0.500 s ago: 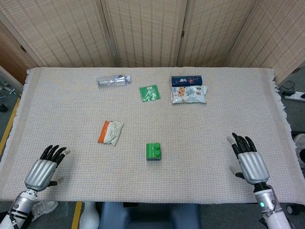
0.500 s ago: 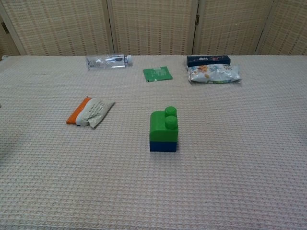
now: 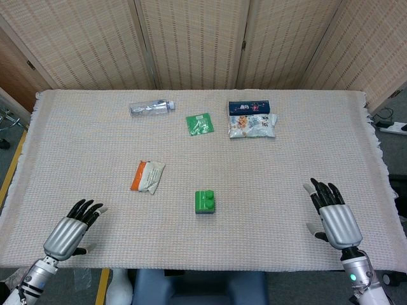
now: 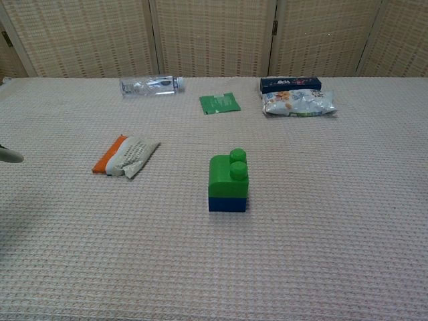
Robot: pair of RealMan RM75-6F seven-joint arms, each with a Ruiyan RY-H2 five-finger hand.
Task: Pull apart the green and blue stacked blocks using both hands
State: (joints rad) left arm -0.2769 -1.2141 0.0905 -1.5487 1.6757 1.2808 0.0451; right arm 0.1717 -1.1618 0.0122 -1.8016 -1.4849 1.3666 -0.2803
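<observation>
Since the earlier frame my left hand (image 3: 68, 231) has shifted a little right and inward over the near-left cloth edge; in the chest view a fingertip (image 4: 10, 156) now shows at the left border; my right hand (image 3: 335, 215) has barely moved, sitting slightly nearer and further right; nothing on the table has changed place.

Left hand: near-left corner, back up, fingers apart and extended toward the far side, holding nothing. Right hand: near-right, back up, fingers spread wide, holding nothing; seen in the head view only.

Green block (image 4: 229, 176): sits directly on the blue block (image 4: 227, 204), two studs on top, the pair joined; the stack stands near centre of the table (image 3: 267, 165), between the two hands and well apart from both, slightly nearer the near edge than the far one.

Other items: orange and white packet (image 3: 147, 176) lying flat, left of and a little beyond the stack; clear bottle (image 3: 151, 107) on its side at far left-centre; green sachet (image 3: 200, 123) flat at far centre, right of the bottle; dark blue box (image 3: 249, 107) at far right-centre with a snack bag (image 3: 252, 125) touching its near side; woven cloth covers the whole tabletop; folding screen (image 3: 191, 38) stands behind the far edge.
</observation>
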